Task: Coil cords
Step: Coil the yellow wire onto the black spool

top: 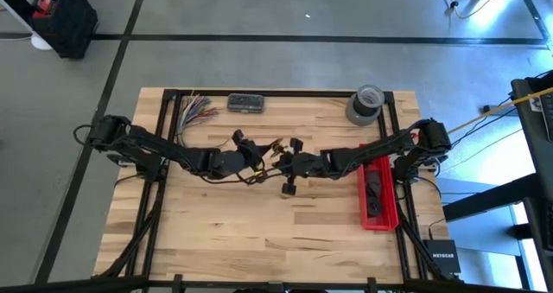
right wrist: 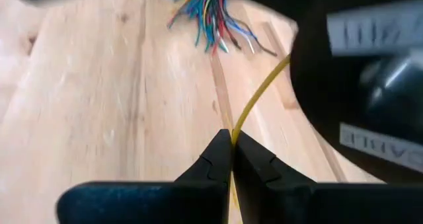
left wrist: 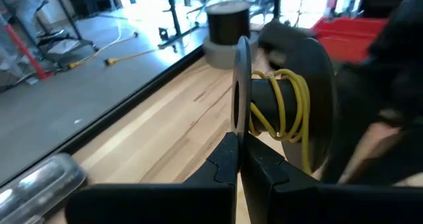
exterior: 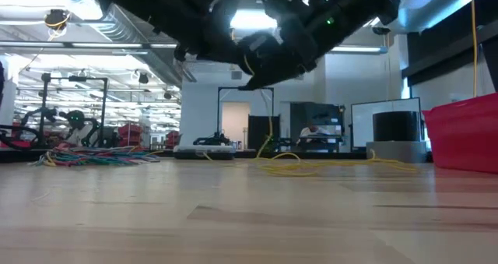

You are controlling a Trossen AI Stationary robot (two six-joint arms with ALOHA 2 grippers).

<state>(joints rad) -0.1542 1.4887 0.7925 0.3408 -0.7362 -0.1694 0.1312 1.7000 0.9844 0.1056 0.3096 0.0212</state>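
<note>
Both grippers worked close together above the middle of the table (top: 216, 232), nearer the spool than anything else on the wood. Left gripper (left wrist: 239, 141) was clamped shut on the thin flange of a black spool (left wrist: 291, 98), holding it off the table, with several turns of yellow cord (left wrist: 285, 112) already wound round its core. Right gripper (right wrist: 231, 141) sat just beside the spool, its fingers closed on the free run of the same cord (right wrist: 261, 95), which led from the fingertips up toward the spool's dark body. In the low view the remaining cord (exterior: 311, 167) lay in loose loops on the table beneath and beyond the spool.

To wind well, the right gripper probably needed light, even tension so each turn would settle beside the one before, between the flanges, rather than slipping over the rim. The left grip on that thin flange looked slender, so hard tugs could twist the spool loose. Slack beneath the spool should feed freely, well clear of the multicoloured wires (right wrist: 211, 16) farther from the spool.
</note>
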